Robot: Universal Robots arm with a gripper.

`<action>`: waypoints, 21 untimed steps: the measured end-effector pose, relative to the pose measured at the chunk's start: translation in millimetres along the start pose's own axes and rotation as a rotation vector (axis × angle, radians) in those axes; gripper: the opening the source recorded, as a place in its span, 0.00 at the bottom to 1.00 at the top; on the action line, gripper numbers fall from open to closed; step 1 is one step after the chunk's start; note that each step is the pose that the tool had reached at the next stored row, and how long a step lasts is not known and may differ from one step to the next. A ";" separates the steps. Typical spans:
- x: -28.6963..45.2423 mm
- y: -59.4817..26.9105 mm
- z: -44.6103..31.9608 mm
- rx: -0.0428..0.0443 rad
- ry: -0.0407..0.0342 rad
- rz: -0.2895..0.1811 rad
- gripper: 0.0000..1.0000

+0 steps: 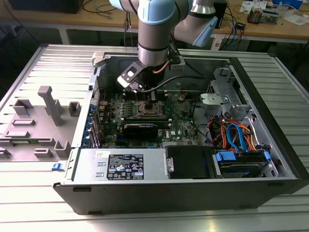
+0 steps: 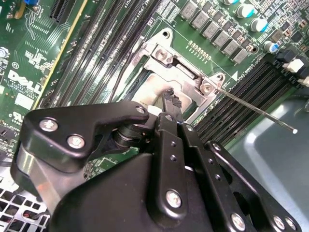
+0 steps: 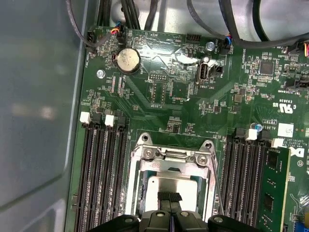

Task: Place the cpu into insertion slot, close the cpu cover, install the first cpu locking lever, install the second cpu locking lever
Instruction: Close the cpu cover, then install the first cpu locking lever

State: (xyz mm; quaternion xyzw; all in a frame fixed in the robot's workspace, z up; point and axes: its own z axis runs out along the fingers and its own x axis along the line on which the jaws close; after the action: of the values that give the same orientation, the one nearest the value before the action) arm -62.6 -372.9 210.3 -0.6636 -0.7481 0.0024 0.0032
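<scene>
the arm [image 1: 154,38] reaches down into the open case [image 1: 282,145], and the gripper [image 1: 151,95] hangs right over the slot [image 1: 146,110] on the green board [image 3: 183,96]. in both wrist views the gripper [image 3: 169,197] [image 2: 170,100] has its black fingers pressed together with nothing seen between them, and the ribbed tip is at the middle of the slot. whether the tip touches metal or sits just above it, i cannot tell.

the cpu [image 3: 171,183] lies in the slot, its silvery top showing through the window of the cover [image 3: 171,155]. the cover [image 2: 179,72] lies down over the slot, with its screwed edge on the side of the slot away from the gripper body. a thin lever [image 2: 256,110] with a small ball end runs out from one corner of the slot, angled away from it and crossing above the memory slots [image 2: 241,94] on that side; it is not tucked against the cover.

more memory slots [image 3: 104,169] flank the slot on both sides. a green module [image 3: 273,183] stands in the bank on one side of the slot. a coin cell [image 3: 128,60] sits on the board well beyond the slot's screwed edge. in the exterior view a long black card [image 1: 140,129] lies just in front of the slot, a bundle of orange and blue cables [image 1: 236,135] is off to the slot's right, and grey fixtures [image 1: 48,104] stand on the table [image 1: 48,208] outside the case, far to the slot's left.
</scene>
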 end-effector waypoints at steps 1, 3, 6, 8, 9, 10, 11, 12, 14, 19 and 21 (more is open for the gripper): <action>0.0 0.3 0.0 0.0000 0.0000 0.000 0.11; -0.1 0.5 0.0 0.0000 0.0000 0.000 0.11; -0.1 0.8 0.0 0.0000 0.0000 0.000 0.11; -0.1 0.9 0.0 0.0000 -0.0001 0.000 0.11; -0.1 1.1 0.0 0.0000 0.0000 0.000 0.11; -0.1 1.2 0.0 0.0000 0.0000 0.000 0.11; -0.1 1.3 -0.4 0.0001 -0.0001 0.000 0.11; -0.1 1.3 -1.1 0.0000 0.0000 0.000 0.11; -0.1 1.2 -3.4 0.0000 -0.0002 0.000 0.11; -0.1 1.2 -10.8 0.0000 -0.0001 0.000 0.11; -0.1 1.2 -13.3 0.0000 0.0000 0.000 0.11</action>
State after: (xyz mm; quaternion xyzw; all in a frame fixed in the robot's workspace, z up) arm -61.3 -372.9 223.6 -0.6636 -0.7481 0.0024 0.0032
